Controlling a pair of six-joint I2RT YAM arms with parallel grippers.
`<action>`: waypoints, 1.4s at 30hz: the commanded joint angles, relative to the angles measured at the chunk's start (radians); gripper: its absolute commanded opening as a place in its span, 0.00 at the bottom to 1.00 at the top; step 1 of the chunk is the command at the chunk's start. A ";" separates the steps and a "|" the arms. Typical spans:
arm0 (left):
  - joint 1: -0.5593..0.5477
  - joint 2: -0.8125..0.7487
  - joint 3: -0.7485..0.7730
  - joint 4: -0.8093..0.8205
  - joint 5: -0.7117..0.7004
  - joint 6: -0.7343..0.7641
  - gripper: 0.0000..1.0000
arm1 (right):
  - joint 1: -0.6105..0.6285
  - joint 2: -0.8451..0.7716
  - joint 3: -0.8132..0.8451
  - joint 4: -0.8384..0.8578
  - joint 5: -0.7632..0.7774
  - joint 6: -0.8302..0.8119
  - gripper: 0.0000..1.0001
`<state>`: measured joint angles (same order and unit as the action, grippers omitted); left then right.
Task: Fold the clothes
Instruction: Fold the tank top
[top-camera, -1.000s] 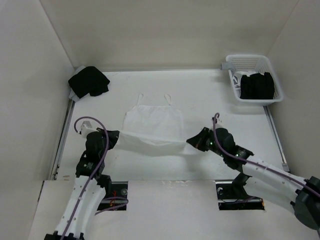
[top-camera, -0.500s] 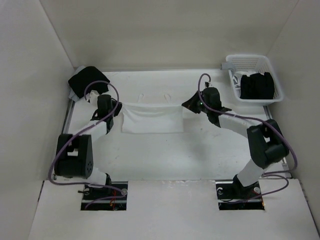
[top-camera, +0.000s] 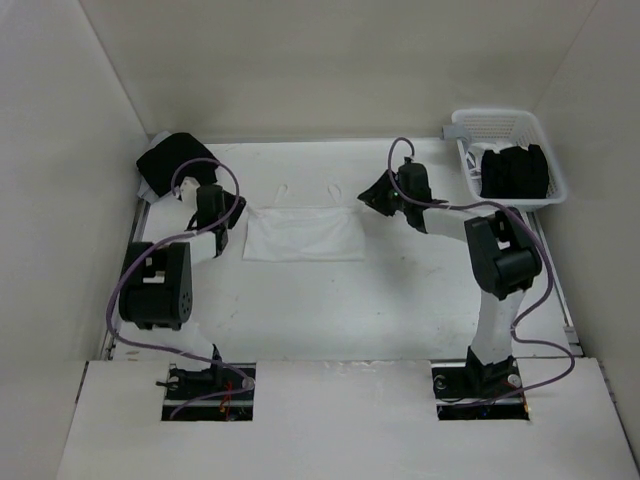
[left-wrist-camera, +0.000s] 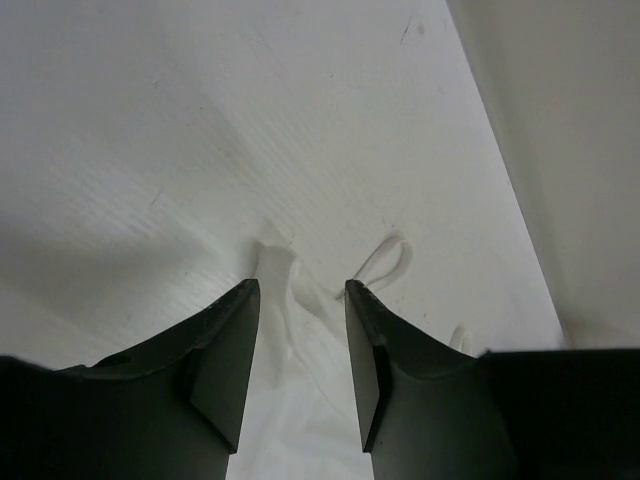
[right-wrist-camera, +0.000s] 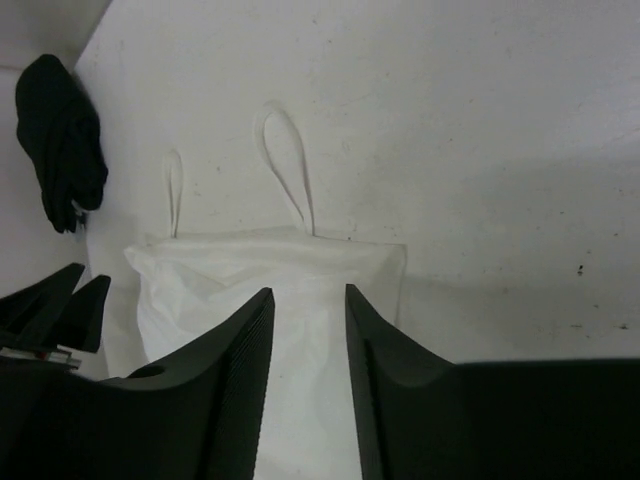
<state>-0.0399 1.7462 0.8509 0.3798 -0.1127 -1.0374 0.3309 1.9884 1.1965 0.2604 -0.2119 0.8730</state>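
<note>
The white camisole (top-camera: 305, 234) lies flat on the white table (top-camera: 330, 310), past the middle and toward the back. It is folded into a wide, short shape. It is thin and plain. Its long side runs from left to right. Its two thin straps (right-wrist-camera: 173, 190) stick out of the far edge and point to the back wall.

The left gripper (top-camera: 233, 212) is just beside its left end. The right gripper (top-camera: 371, 198) is just beside its right end. Each wrist camera shows its two fingers (left-wrist-camera: 225, 370) apart, with the cloth seen in the gap and nothing pinched.

The right wrist camera shows the straps as clear loops; from the top they are very faint. The left wrist camera shows a bumpy corner of the cloth up close.

Only the top camera shows the white basket (top-camera: 470, 128) in the far right corner, with black clothes (top-camera: 515, 172) inside. A black garment (top-camera: 177, 162) sits in the far left corner.
</note>
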 joint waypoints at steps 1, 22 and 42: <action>-0.004 -0.227 -0.134 0.067 -0.051 0.051 0.38 | 0.000 -0.137 -0.067 0.060 0.046 -0.043 0.43; -0.022 -0.439 -0.501 -0.137 0.073 0.135 0.31 | 0.202 -0.392 -0.643 0.260 0.186 0.029 0.41; -0.027 -0.364 -0.480 -0.062 0.041 0.099 0.20 | 0.199 -0.284 -0.597 0.300 0.144 0.083 0.35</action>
<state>-0.0662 1.3613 0.3637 0.3321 -0.0570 -0.9398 0.5362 1.6836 0.5762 0.5430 -0.0635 0.9501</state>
